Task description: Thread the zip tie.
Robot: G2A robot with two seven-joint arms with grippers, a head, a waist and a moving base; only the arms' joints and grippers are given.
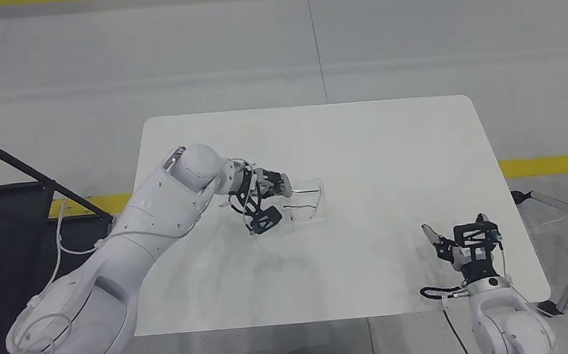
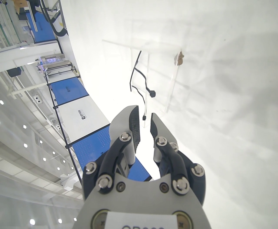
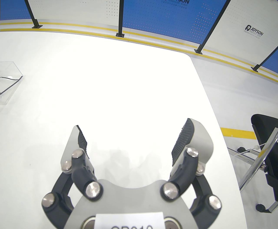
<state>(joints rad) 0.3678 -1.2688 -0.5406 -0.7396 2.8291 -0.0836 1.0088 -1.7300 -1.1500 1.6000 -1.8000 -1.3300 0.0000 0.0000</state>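
A clear acrylic stand (image 1: 306,201) (image 2: 161,65) sits left of the table's middle, with two thin black zip ties (image 2: 139,71) draped over it. One tie's head (image 2: 153,93) hangs free. The other tie's head (image 2: 143,117) lies just beyond my left gripper (image 2: 144,117) (image 1: 271,203), in line with the narrow gap between its fingertips and touching neither pad. My right gripper (image 3: 134,128) (image 1: 461,231) hovers wide open over bare table at the front right, far from the stand (image 3: 8,82).
The white table (image 1: 392,148) has rounded corners, and its right edge runs close to my right gripper. A small brown scrap (image 2: 179,59) sticks to the stand's corner. A black chair (image 3: 265,138) stands on the floor beyond the table's right side.
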